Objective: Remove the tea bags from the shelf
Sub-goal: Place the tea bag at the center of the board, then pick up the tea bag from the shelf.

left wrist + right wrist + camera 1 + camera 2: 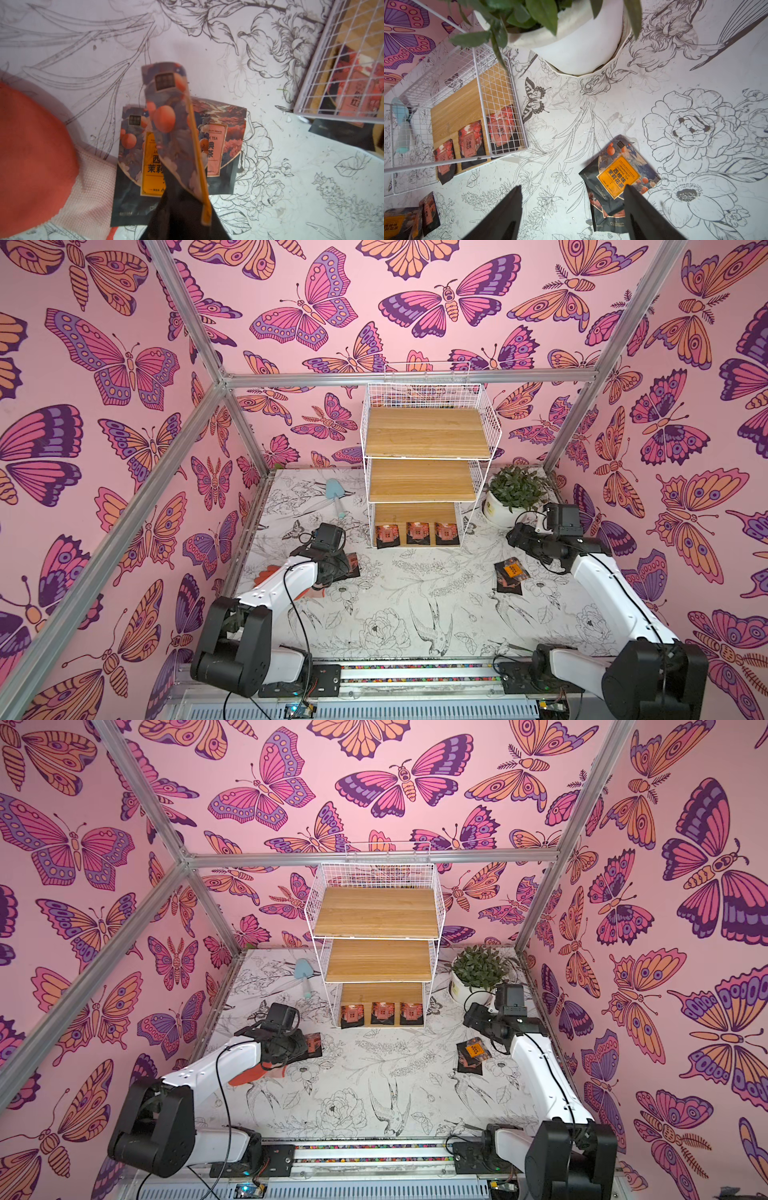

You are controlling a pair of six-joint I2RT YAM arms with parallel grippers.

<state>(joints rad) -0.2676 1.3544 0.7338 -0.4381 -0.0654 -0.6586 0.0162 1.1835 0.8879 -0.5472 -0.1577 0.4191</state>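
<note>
A tea bag (170,128) stands in the jaws of the left gripper (180,209) at drop-off — clamped or loose, I cannot tell — the right gripper (573,188) jaws gape empty; next, likely, the three tea bags (417,532) mid-frame on the shelf (428,431).

shelf (428,431) front: open toward 6 o'clock; wire grid shuts 3 and 9 o'clock sides
bottom tier: three tea bags (417,533) along front edge, board close overhead
plant pot (496,510): just beside shelf, 3 o'clock
trowel (333,490): near shelf, 9 o'clock
surface (415,593) centre: free passage
</note>
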